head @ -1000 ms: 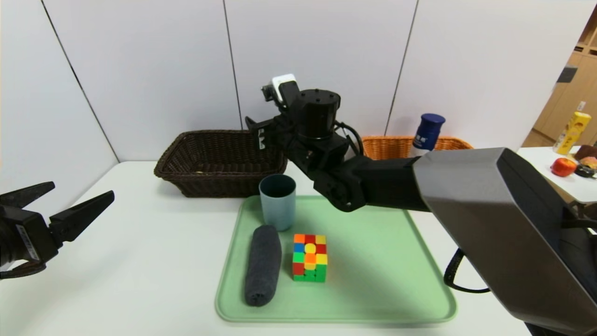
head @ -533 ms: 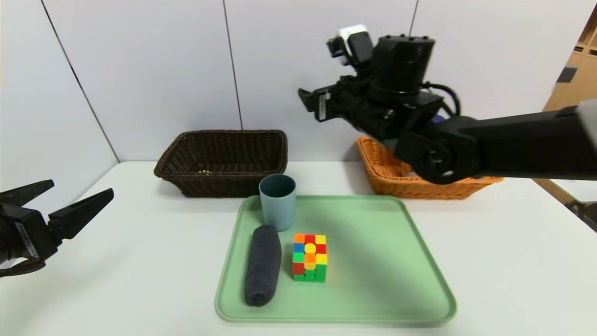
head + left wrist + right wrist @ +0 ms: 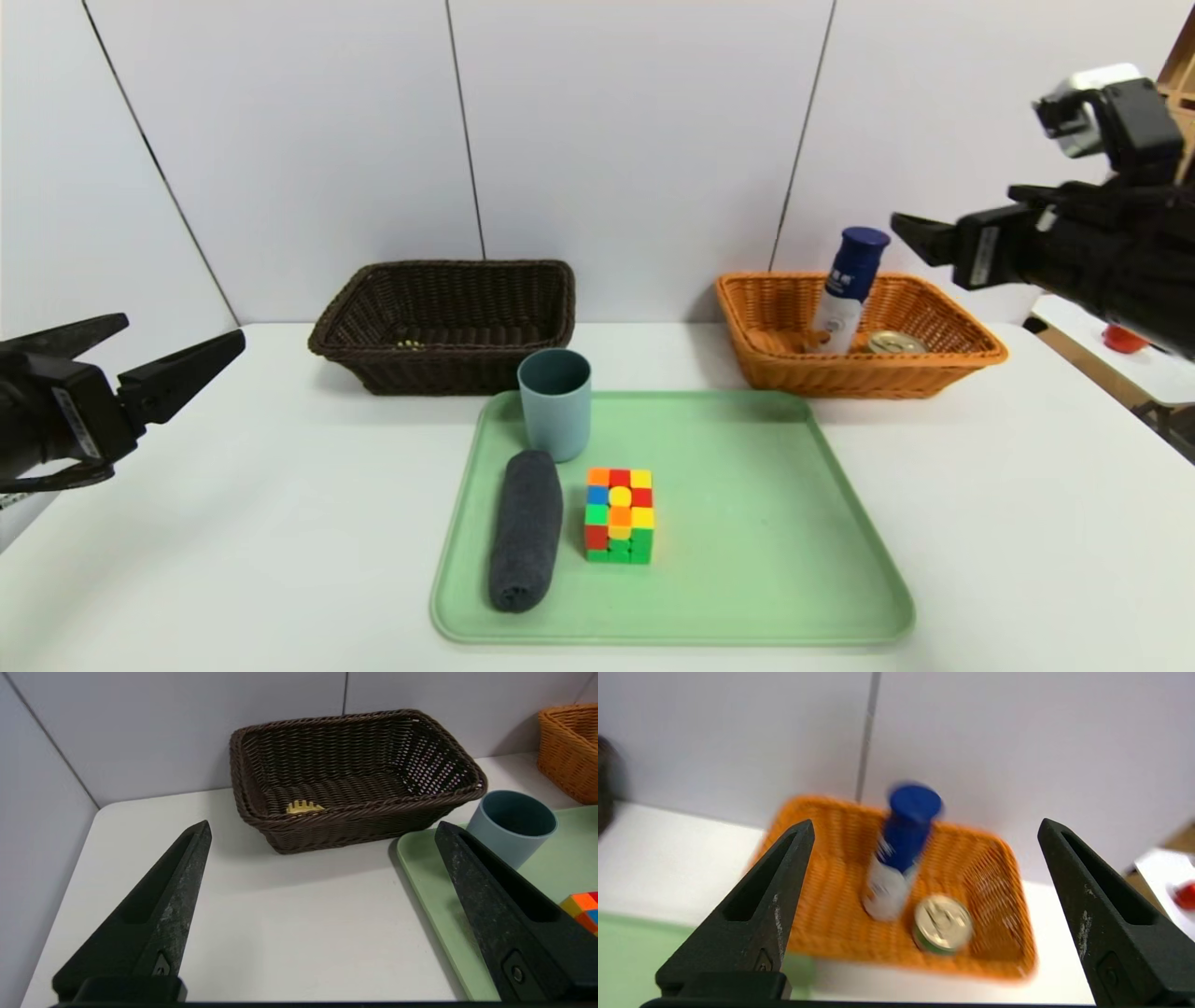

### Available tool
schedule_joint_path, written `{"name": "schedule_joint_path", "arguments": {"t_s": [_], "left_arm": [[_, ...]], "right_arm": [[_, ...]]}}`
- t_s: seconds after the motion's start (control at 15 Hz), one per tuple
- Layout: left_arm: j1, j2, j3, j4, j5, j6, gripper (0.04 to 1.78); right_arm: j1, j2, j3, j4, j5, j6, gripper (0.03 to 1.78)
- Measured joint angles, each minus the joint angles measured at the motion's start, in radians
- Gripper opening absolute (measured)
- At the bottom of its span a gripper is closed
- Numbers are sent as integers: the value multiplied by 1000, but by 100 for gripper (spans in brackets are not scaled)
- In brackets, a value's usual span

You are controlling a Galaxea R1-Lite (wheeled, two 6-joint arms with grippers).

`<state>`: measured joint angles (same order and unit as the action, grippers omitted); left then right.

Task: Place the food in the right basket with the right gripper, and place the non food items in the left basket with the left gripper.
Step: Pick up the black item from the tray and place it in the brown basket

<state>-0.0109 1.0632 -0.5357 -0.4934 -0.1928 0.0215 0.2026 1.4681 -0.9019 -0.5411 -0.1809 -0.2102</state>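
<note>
You have the white counter (image 3: 280, 523) filling the lower half of the head view, with the green tray (image 3: 747, 523) at bottom centre. The dark basket (image 3: 443, 322) sits at centre left, a yellow comb (image 3: 303, 807) already lying inside it. The orange basket (image 3: 859, 331) sits at centre right and holds both foods: the bottle (image 3: 845, 289), leaning, and the tin (image 3: 896, 343) just beside it.

The right gripper (image 3: 920, 233) hangs at upper right, above and beyond that basket, jaws spread wide and empty. The left gripper (image 3: 154, 364) waits at the left edge, also wide open and holding nothing.

What remains is on the tray: the towel (image 3: 526, 530), its long axis running toward and away from you, the cup (image 3: 555, 403) upright behind it, and the cube (image 3: 619, 515) just beside the towel. All lie to the right of the left gripper in frame, and that gripper is the nearer one; judging by position, the cup or towel comes first.
</note>
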Motion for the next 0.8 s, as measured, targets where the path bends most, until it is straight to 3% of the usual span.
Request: {"name": "schedule_joint_path", "arguments": {"t_s": [0.13, 0.33, 0.53, 0.8], "left_arm": [[-75, 24, -5, -12, 20, -1, 169], [-258, 86, -100, -5, 122, -79, 169], [-405, 191, -238, 113, 224, -128, 169], [-540, 309, -310, 284, 311, -142, 169]], "right_arm": [[-87, -98, 110, -1, 38, 37, 167], [-160, -175, 188, -1, 69, 72, 168], [-187, -199, 204, 1, 80, 73, 169], [-191, -202, 241, 3, 80, 69, 169]]}}
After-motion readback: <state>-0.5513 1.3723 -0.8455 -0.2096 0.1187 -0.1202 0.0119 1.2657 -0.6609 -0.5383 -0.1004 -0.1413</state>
